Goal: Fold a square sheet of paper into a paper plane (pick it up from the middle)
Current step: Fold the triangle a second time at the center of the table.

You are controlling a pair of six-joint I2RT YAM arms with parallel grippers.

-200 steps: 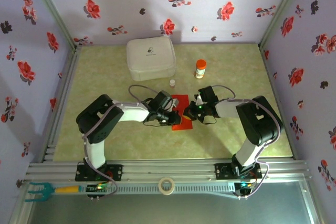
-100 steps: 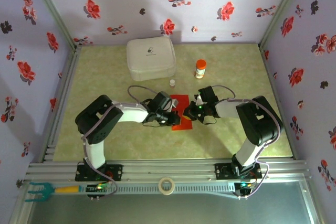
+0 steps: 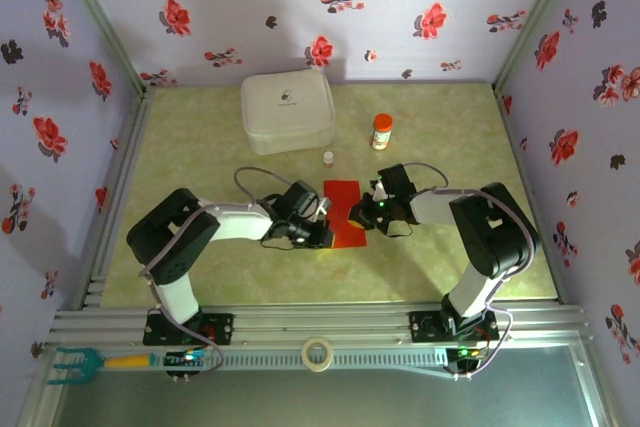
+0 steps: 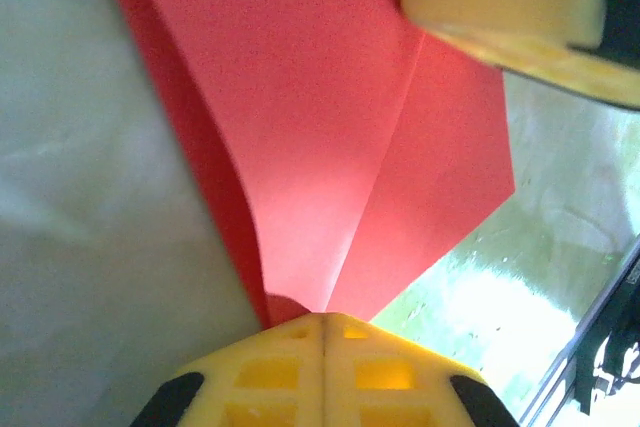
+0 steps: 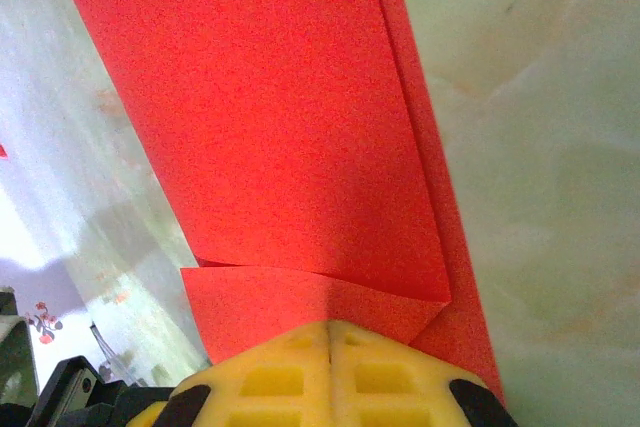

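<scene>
Left fingers (image 4: 270,372) and right fingers (image 5: 380,377) pinch the red sheet's (image 3: 345,209) opposite edges

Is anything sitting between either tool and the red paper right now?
Nothing visible does. Both tools are shut and right at the square sheet of paper: the left tool meets a creased corner, and the right tool sits over a folded edge. The orange-capped bottle and white case stand farther back.
</scene>
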